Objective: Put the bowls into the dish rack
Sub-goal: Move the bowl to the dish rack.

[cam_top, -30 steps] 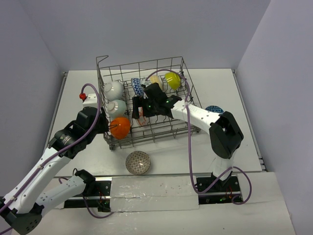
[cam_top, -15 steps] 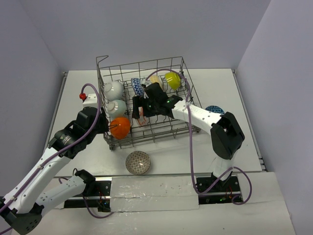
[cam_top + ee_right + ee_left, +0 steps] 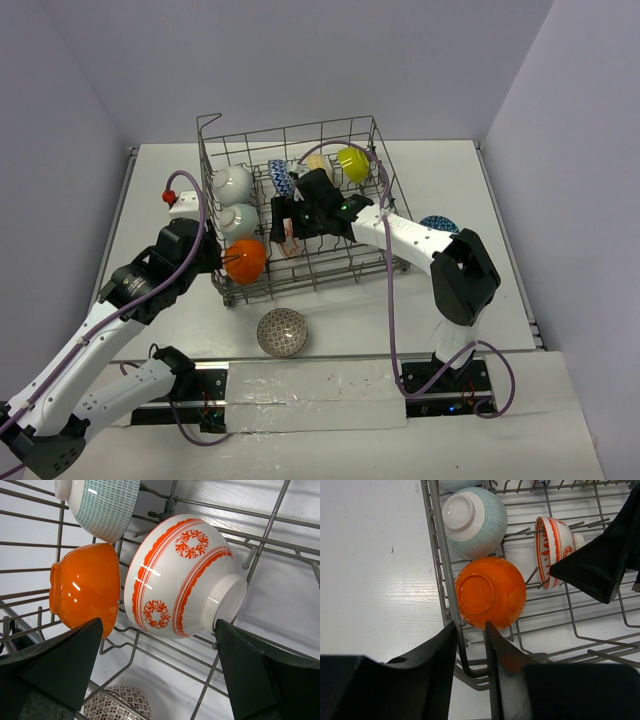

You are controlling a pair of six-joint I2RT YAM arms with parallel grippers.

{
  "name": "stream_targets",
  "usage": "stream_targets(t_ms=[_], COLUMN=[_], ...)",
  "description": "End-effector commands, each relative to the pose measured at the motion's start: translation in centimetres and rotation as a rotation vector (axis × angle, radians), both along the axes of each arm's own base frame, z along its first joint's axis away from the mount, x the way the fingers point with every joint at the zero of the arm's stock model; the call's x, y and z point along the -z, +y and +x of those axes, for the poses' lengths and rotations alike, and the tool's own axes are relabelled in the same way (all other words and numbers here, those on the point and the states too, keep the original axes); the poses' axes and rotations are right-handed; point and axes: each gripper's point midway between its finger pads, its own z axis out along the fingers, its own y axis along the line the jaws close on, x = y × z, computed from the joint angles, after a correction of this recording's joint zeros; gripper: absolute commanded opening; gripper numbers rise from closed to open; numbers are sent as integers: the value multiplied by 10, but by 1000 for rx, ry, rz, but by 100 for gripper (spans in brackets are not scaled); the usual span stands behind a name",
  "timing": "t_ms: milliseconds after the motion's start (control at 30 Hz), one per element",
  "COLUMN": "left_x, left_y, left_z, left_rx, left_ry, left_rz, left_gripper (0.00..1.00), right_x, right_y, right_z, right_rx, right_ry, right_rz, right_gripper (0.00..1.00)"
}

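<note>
Right wrist: red-white bowl (image 3: 180, 577) sits inside the spread right end effector (image 3: 157, 630).

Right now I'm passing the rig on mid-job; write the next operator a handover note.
Left gripper: open, straddling the rack's side wire by the orange bowl, holding nothing.
Right gripper: open around the red-and-white bowl, standing on edge in the rack.
Done: that bowl, the orange one and others are racked.
Left: the grey bowl on the table before the rack, the dark blue bowl to its right.
</note>
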Motion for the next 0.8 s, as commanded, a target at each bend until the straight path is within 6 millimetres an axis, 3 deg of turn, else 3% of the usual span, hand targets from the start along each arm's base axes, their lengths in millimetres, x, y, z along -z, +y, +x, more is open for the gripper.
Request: stream_targets(t_ms=[0, 767], left_x=[0, 1], left_y=[-22, -20], left_z=[-3, -3], left_rx=[89, 76], left_ry=[12, 25], left_rz=[-49, -36], left_gripper=[33, 33], right_x=[-77, -49], right_y=[56, 34], right_z=[-27, -15], right_rx=[-168, -118], right_ry=[-72, -57], right_rz=[262, 187], right_gripper=[100, 100])
